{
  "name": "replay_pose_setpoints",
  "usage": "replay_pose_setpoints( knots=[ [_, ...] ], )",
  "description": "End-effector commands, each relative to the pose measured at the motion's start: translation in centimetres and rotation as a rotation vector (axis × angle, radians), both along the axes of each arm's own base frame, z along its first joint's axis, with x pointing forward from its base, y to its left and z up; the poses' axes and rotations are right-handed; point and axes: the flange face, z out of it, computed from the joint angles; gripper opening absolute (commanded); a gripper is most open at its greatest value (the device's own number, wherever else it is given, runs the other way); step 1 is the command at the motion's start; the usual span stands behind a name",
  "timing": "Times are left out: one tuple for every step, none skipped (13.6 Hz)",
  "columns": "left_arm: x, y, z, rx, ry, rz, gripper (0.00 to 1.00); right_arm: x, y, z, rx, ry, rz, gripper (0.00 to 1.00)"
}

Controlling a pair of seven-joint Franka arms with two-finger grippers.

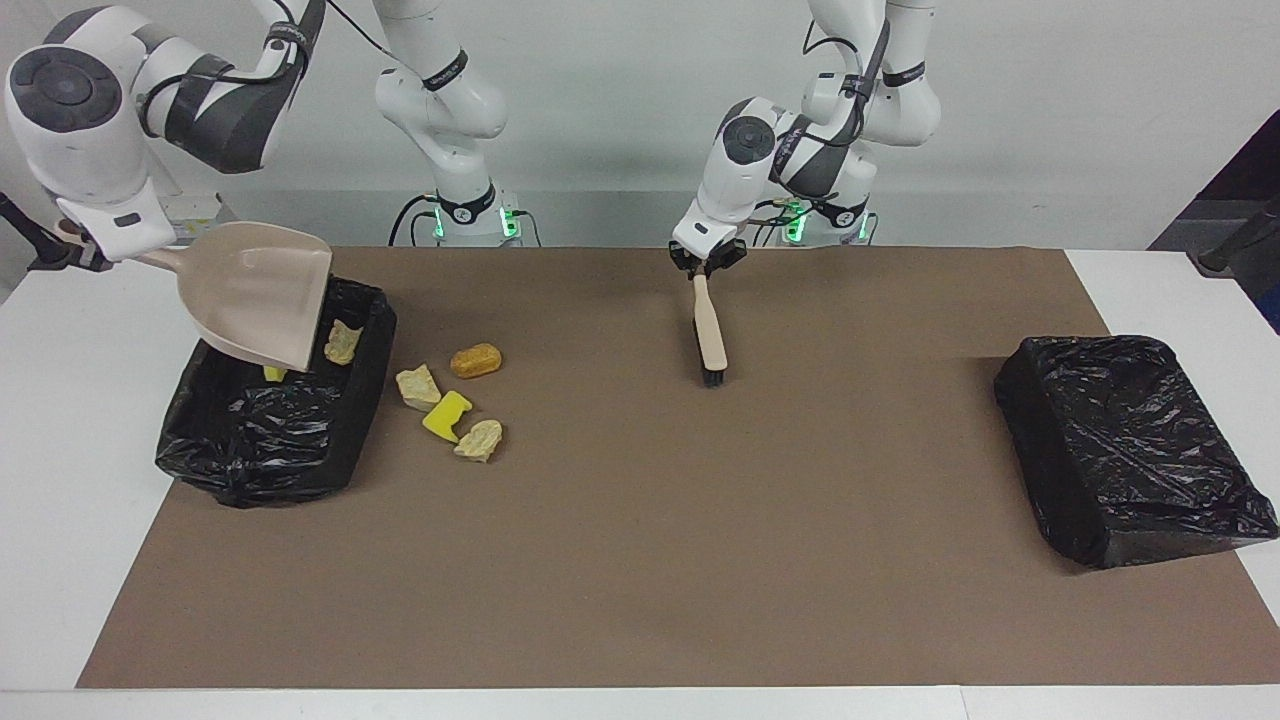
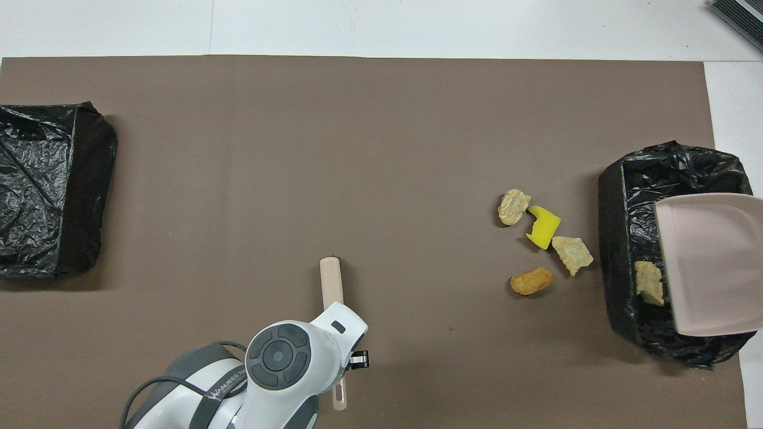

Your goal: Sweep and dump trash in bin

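My right gripper point(image 1: 72, 245) is shut on the handle of a beige dustpan point(image 1: 255, 295), tilted mouth-down over the black-lined bin point(image 1: 260, 440) at the right arm's end. A tan scrap point(image 1: 343, 342) and a sliver of yellow sponge point(image 1: 273, 373) show in the bin beside the pan point(image 2: 709, 262). Several pieces of trash lie on the brown mat beside the bin: an orange lump point(image 1: 475, 360), two tan lumps point(image 1: 417, 387) point(image 1: 479, 440) and a yellow sponge point(image 1: 446, 416). My left gripper point(image 1: 708, 262) is shut on a brush point(image 1: 709, 335), bristles on the mat.
A second black-lined bin point(image 1: 1130, 450) stands at the left arm's end of the table. The brown mat point(image 1: 640, 560) covers most of the white table.
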Motion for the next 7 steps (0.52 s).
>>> replay_pose_setpoints(
  knots=[
    [0.3, -0.4, -0.1, -0.012, 0.002, -0.004, 0.01, 1.2, 6.7, -0.4, 0.081, -0.047, -0.039, 0.0],
    [0.2, -0.3, -0.2, -0.01, 0.0, 0.008, 0.02, 1.5, 9.2, -1.0, 0.134, -0.077, -0.078, 0.0],
    [0.0, -0.2, -0.4, -0.008, 0.001, -0.004, 0.12, 1.8, 11.8, -1.2, 0.173, -0.116, -0.138, 0.0],
    [0.0, -0.2, -0.4, -0.008, 0.003, -0.01, 0.27, 2.2, 14.9, -1.2, 0.189, -0.161, -0.201, 0.0],
    [0.2, 0.0, -0.4, -0.01, 0.006, -0.02, 0.42, 2.3, 17.1, -1.5, 0.199, -0.201, -0.304, 0.0],
    [0.6, 0.0, -0.3, -0.018, 0.007, -0.038, 0.66, 2.5, 19.3, -1.9, 0.207, -0.243, -0.431, 0.0],
    [1.1, 0.1, -0.1, -0.023, 0.005, -0.035, 0.7, 2.6, 20.7, -2.2, 0.209, -0.27, -0.55, 0.0]
  ],
)
